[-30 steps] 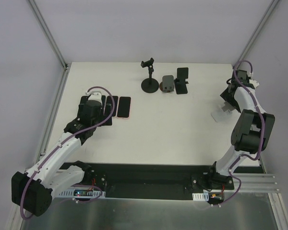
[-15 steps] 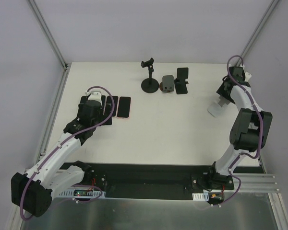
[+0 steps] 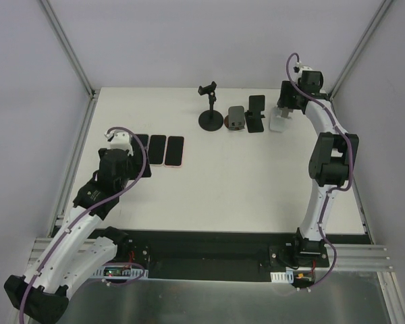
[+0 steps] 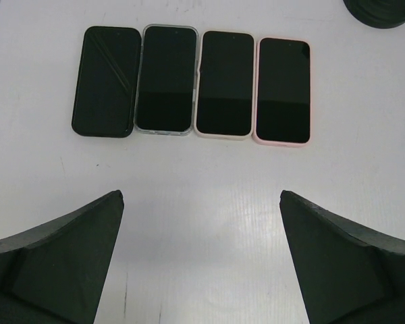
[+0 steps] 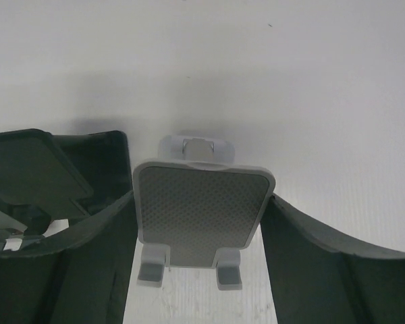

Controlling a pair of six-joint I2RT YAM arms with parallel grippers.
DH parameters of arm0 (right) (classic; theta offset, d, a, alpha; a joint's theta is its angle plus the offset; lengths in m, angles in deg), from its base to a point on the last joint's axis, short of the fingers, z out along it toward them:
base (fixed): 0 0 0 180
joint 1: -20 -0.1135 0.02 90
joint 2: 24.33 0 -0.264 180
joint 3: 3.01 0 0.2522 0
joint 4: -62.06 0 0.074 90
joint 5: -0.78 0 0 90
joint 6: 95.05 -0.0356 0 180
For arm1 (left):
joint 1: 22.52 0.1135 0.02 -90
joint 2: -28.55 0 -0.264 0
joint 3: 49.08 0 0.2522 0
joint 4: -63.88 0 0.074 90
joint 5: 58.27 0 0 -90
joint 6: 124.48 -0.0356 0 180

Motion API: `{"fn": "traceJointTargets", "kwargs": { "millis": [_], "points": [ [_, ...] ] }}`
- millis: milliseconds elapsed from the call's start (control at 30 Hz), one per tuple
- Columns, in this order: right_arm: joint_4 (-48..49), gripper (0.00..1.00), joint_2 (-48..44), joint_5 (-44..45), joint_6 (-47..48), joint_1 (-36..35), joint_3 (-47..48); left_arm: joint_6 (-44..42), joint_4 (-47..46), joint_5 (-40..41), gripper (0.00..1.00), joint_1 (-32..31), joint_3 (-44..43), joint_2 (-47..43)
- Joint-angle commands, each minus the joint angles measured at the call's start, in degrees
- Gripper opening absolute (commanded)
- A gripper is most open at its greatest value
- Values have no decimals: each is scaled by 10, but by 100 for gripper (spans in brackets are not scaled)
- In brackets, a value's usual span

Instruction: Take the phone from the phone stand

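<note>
My right gripper clamps the grey stand by its sides; my left gripper hangs wide open over four phones.

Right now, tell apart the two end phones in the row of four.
The left-end phone is all black; the right-end phone has a pink rim. The left-end phone's face shows faint diagonal creases; the right-end phone's is a plain dark screen. Both lie flat on the table.
</note>
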Motion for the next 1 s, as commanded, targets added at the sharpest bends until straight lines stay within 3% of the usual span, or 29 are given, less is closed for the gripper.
{"fn": "traceJointTargets", "kwargs": {
  "millis": [0,233,267,333,433,467,567,733,967],
  "points": [
    [-18,34,35,-84,94,-15,83,6,26,7,99,6,-9,-45],
    [-35,44,75,-132,115,-15,116,9,56,12,99,6,-17,-74],
    [-39,51,81,-132,116,-15,119,9,59,13,99,6,-19,-75],
    [-47,55,80,-132,121,-16,119,9,64,14,99,6,-25,-77],
    [-51,73,66,-125,122,-28,111,9,67,18,99,6,-33,-81],
    [-50,85,55,-124,121,-29,108,8,67,20,99,6,-35,-82],
    [-50,98,27,-108,115,-29,97,9,68,28,99,6,-41,-89],
    [-38,96,-38,-63,104,-29,46,12,69,59,99,6,-68,-97],
    [2,96,-217,46,75,-23,-93,-25,70,151,99,6,-136,-119]
  ]
}}
